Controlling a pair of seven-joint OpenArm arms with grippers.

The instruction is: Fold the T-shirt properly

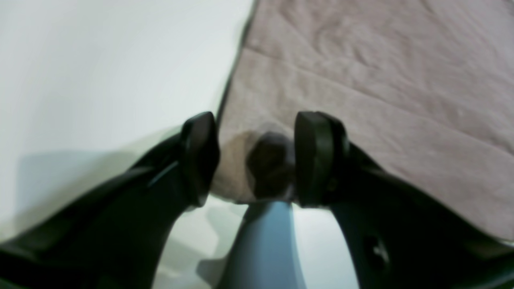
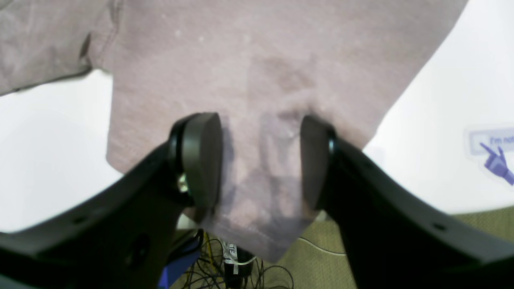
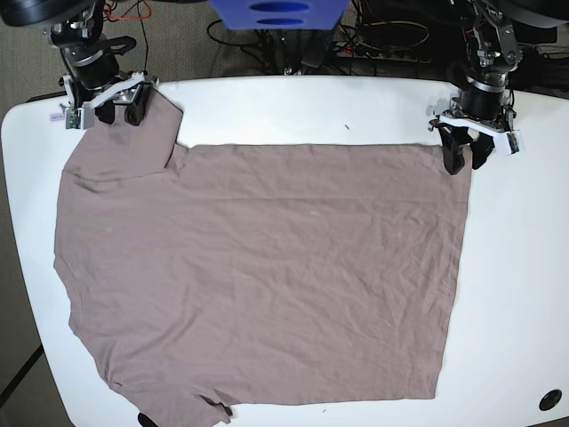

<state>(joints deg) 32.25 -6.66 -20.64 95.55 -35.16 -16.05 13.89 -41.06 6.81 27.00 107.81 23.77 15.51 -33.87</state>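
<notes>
Two claws sit at the far corners of the T-shirt point(image 3: 258, 276), spread flat on the white table point(image 3: 516, 294). Left claw point(image 1: 257, 158) is parted over the hem corner; right claw point(image 2: 261, 160) is parted astride a sleeve. The right wrist view shows a sticker point(image 2: 492, 150) reading "I'm not", cut off.
</notes>
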